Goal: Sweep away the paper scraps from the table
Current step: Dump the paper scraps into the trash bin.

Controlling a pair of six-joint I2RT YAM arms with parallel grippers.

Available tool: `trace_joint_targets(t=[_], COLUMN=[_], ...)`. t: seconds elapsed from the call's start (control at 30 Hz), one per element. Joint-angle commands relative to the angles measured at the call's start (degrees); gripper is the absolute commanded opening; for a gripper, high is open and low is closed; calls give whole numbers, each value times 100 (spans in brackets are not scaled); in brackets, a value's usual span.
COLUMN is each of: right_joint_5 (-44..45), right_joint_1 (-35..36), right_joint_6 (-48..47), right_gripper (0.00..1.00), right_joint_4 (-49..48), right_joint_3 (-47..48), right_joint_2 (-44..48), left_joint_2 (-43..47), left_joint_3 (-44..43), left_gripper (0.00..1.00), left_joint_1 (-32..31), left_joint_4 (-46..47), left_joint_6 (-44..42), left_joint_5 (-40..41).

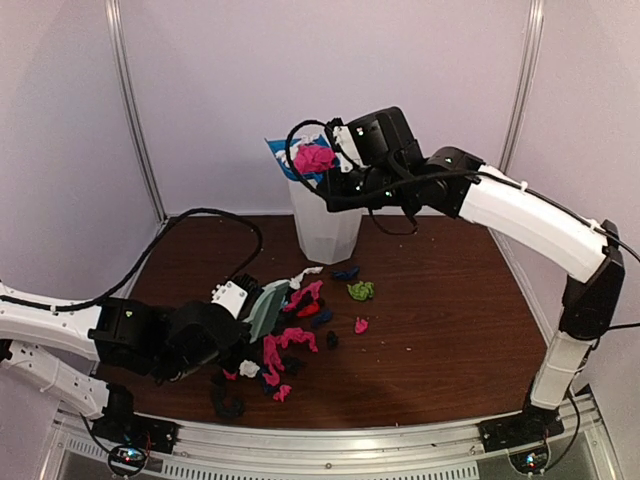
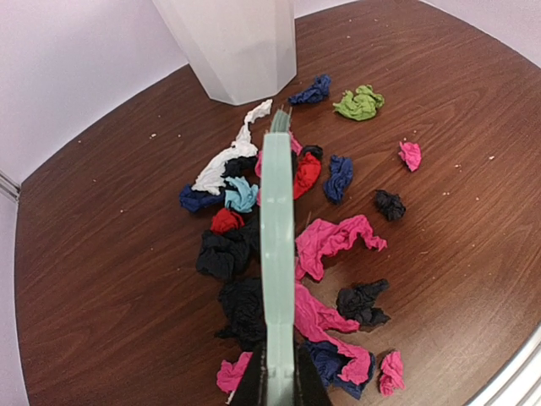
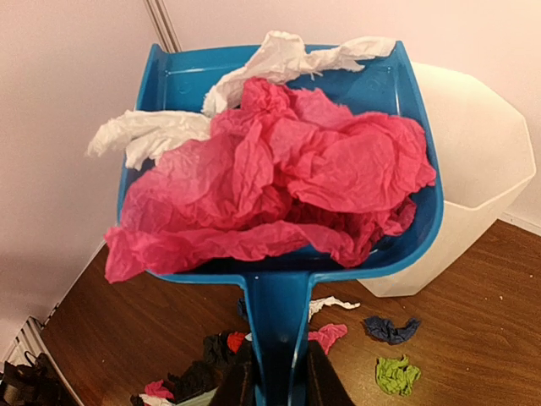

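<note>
right gripper (image 3: 275, 372) clamps blue plastic dustpan (image 3: 182, 80) handle just above white plastic bin (image 1: 325, 225) | left gripper (image 2: 275, 385) grips mint-green hand brush (image 2: 276, 220) | crumpled coloured paper scraps (image 2: 334, 241) on dark wood-grain table (image 2: 110, 279) before bin | risk: overhanging pink wad (image 3: 287, 169) may miss bin

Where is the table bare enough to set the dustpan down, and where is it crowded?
Bare: table right of the green wad, and the patch left of the white bin. Crowded: paper scraps heaped around the brush, centre-left.
</note>
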State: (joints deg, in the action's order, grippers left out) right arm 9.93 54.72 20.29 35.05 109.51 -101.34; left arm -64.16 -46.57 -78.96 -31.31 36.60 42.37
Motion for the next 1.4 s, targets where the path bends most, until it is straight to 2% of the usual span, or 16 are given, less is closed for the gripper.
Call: trace_joint_targets(t=[0.0, 0.17, 0.33, 0.6, 0.73, 0.83, 1.0, 1.37], right_joint_5=[-454, -967, -1733, -2600, -3108, -3603, -3993, -4147], right_joint_1=[-337, -794, -1203, -1486, -1594, -1660, -1778, -1899], right_joint_6=[-229, -157, 84, 717, 1338, 2038, 2952, 4273], right_gripper=[0, 0, 0, 0, 0, 0, 0, 0], right_joint_4=[529, 585, 91, -593, -1119, -1892, -2572, -3469], right_joint_3=[1126, 2034, 2091, 2109, 1986, 1803, 1716, 1560], right_joint_2=[-624, -1280, -1534, -1854, -1868, -1862, -1951, -2083], left_joint_2=[57, 127, 176, 295, 330, 390, 391, 615], left_joint_3=[90, 169, 227, 260, 247, 231, 218, 188], left_gripper=[0, 0, 0, 0, 0, 0, 0, 0], left_joint_1=[56, 80, 96, 93, 92, 91, 84, 90], left_joint_4=[308, 310, 310, 437, 433, 429, 396, 193], left_joint_6=[-52, -25, 26, 67, 127, 197, 250, 618], left_joint_5=[-41, -67, -95, -342, -443, -541, -701, -750])
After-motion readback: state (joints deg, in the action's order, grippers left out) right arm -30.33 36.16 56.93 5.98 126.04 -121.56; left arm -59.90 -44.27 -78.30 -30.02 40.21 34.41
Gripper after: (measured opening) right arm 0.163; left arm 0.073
